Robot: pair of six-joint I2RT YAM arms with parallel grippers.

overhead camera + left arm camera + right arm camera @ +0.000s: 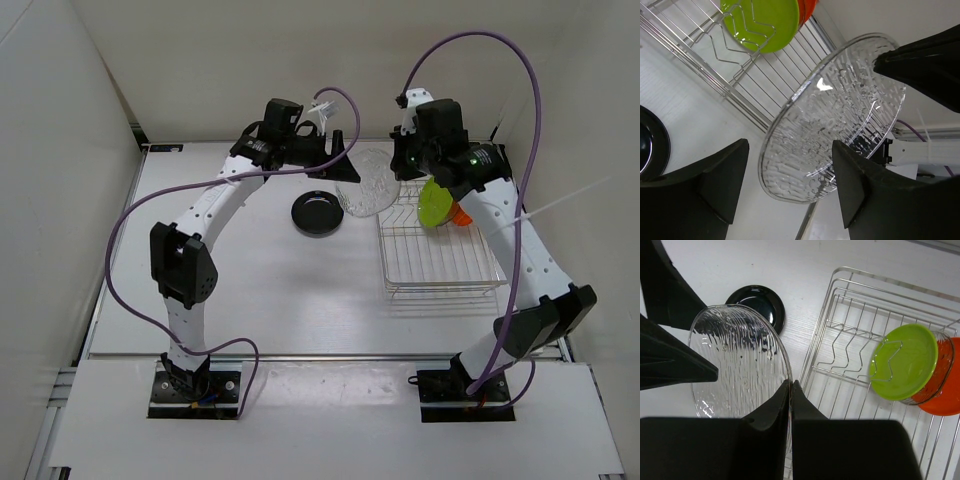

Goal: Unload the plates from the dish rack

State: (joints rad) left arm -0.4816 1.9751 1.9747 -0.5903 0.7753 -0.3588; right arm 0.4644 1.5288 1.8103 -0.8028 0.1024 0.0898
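A clear ribbed plate (368, 182) hangs tilted in the air just left of the dish rack (440, 265). My right gripper (790, 382) is shut on its rim. My left gripper (790, 145) is open, one finger on either side of the same clear plate (835, 115) and neither pressing it. A glossy black plate (318, 212) lies flat on the table beside the rack. In the rack's far end stand a lime green plate (902, 360), a second clear plate (940, 352) behind it, and an orange plate (942, 390).
White walls close in the table at the back and on both sides. Purple cables loop above both arms. The rack's upright wire prongs (850, 347) stand between the held plate and the green one.
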